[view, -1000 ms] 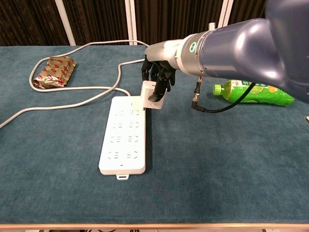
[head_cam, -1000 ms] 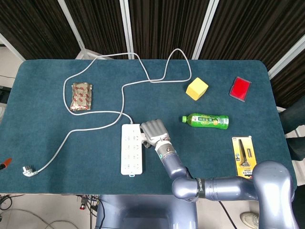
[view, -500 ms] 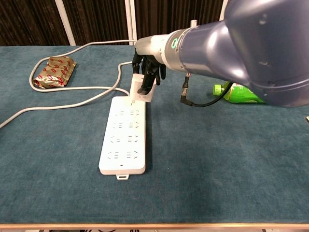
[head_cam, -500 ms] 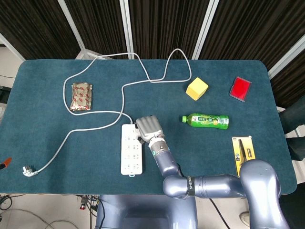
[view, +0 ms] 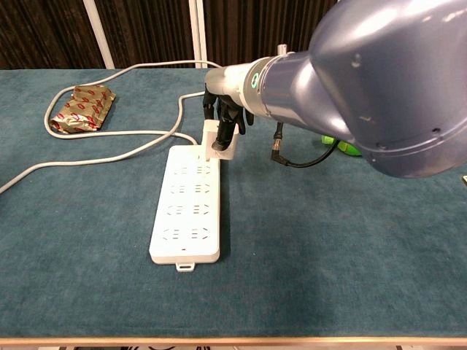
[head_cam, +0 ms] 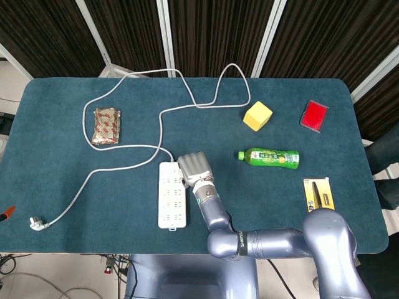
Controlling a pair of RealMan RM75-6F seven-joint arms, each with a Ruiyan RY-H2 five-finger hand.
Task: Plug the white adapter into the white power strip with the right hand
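Chest view: adapter (view: 218, 141) in hand (view: 228, 115)

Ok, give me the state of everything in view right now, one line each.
right hand: gripping the adapter, over the strip's far end
white adapter: held, down at the strip's far sockets; seating cannot be told
white power strip: lying flat, other sockets free
strip's plug: loose on the table
green bottle: on its side
yellow block: resting on the table
left hand: not in view
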